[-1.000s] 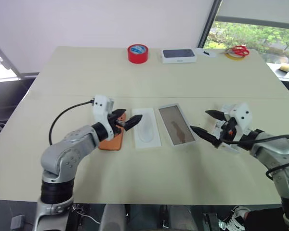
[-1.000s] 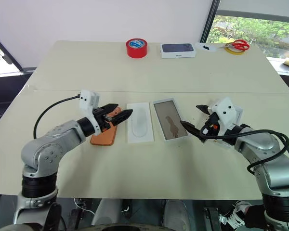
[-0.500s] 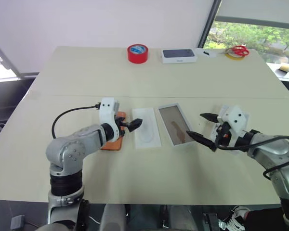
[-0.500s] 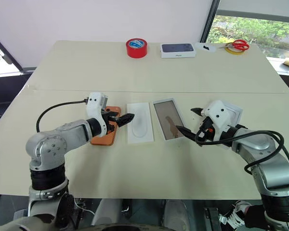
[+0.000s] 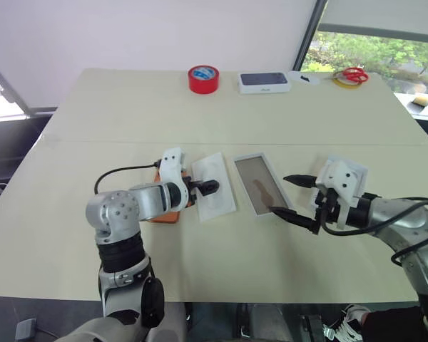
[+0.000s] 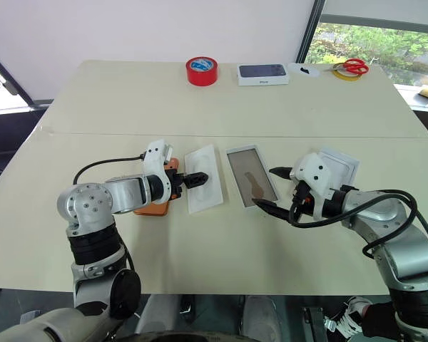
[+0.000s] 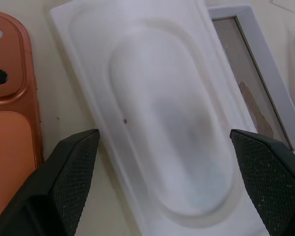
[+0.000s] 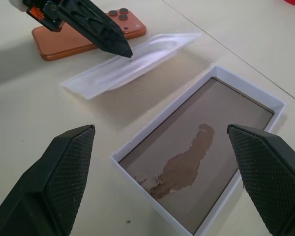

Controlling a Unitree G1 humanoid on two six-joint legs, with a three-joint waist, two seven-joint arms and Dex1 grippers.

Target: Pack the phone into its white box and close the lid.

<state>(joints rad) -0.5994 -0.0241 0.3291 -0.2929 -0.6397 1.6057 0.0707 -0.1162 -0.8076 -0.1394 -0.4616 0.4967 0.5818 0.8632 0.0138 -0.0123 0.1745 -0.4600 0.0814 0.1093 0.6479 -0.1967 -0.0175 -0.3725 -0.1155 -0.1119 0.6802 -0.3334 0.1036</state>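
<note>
your left gripper (image 7: 160, 162) stands open, a finger on either side of the flat white card (image 5: 215, 184), fingertips close over its surface. the phone (image 6: 160, 192) lies just beside the card, on the side away from the white box (image 5: 263, 183), so clear the card without nudging either. your right gripper (image 5: 294, 198) hangs wide and empty at the box's near corner, with the lid (image 6: 340, 163) behind it. compared with a second ago, the card has swung askew and the left gripper has dropped low over it.
</note>
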